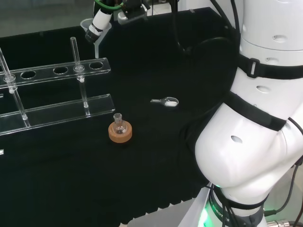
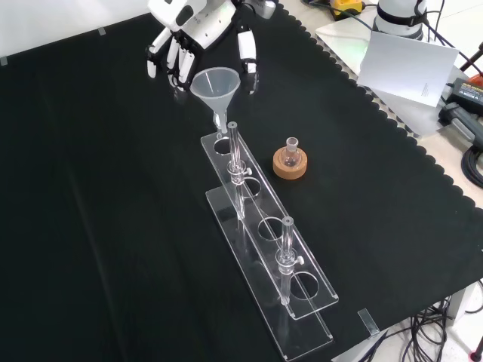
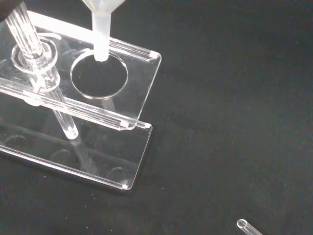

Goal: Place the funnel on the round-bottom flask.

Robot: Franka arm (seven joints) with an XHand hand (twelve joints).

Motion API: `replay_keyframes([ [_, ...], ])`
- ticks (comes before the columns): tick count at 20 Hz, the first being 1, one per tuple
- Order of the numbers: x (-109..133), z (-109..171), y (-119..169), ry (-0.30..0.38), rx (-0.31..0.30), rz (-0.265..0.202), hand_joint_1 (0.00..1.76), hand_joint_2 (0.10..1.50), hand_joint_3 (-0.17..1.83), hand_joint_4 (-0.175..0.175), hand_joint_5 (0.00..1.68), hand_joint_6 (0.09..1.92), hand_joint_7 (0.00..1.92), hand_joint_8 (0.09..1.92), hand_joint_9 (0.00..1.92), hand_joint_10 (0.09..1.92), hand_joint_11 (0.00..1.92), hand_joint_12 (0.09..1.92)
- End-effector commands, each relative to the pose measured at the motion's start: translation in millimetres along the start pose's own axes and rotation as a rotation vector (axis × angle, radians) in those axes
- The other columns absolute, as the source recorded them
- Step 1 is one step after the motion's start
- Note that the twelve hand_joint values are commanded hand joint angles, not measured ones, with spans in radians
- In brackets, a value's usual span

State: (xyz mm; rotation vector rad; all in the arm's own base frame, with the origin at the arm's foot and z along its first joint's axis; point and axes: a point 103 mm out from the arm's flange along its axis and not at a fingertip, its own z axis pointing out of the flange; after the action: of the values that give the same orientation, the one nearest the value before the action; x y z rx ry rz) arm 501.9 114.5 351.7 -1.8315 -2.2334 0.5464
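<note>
Your hand [image 2: 198, 34] has its fingers curled around the funnel [image 2: 216, 83]; watch its stem snagging the rack [image 2: 268, 249] en route to the flask [image 2: 290, 153].

In the front view, the funnel [image 2: 216, 84] hangs over the rack's [image 2: 266, 249] far end, flask [image 2: 291, 154] to its right

I see a clear rack [image 2: 266, 249] holding two upright tubes (glass), and a small flask [image 1: 166, 101] lying apart.
</note>
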Motion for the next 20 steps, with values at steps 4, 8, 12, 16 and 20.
replay_keyframes([
  [4, -7, 1, -6, -0.001, -0.016, -0.001, 0.8, 0.75, 0.02, 0.019, 0.82, 0.16, 1.15, 0.38, 0.63, 0.42, 0.0, 0.77],
  [8, -8, 1, -10, -0.015, -0.023, 0.002, 0.8, 0.75, 0.02, 0.018, 0.83, 0.17, 1.15, 0.38, 0.63, 0.42, 0.0, 0.77],
  [12, -8, 2, -18, -0.024, -0.028, 0.004, 0.8, 0.75, 0.02, 0.018, 0.83, 0.17, 1.16, 0.38, 0.63, 0.42, 0.0, 0.77],
  [16, -8, 9, -32, -0.015, -0.035, 0.016, 0.8, 0.76, 0.02, 0.018, 0.83, 0.18, 1.16, 0.38, 0.63, 0.42, 0.0, 0.77],
  [20, -11, 19, -50, -0.005, -0.024, 0.051, 0.81, 0.76, 0.02, 0.018, 0.83, 0.18, 1.16, 0.38, 0.63, 0.42, 0.0, 0.77],
])
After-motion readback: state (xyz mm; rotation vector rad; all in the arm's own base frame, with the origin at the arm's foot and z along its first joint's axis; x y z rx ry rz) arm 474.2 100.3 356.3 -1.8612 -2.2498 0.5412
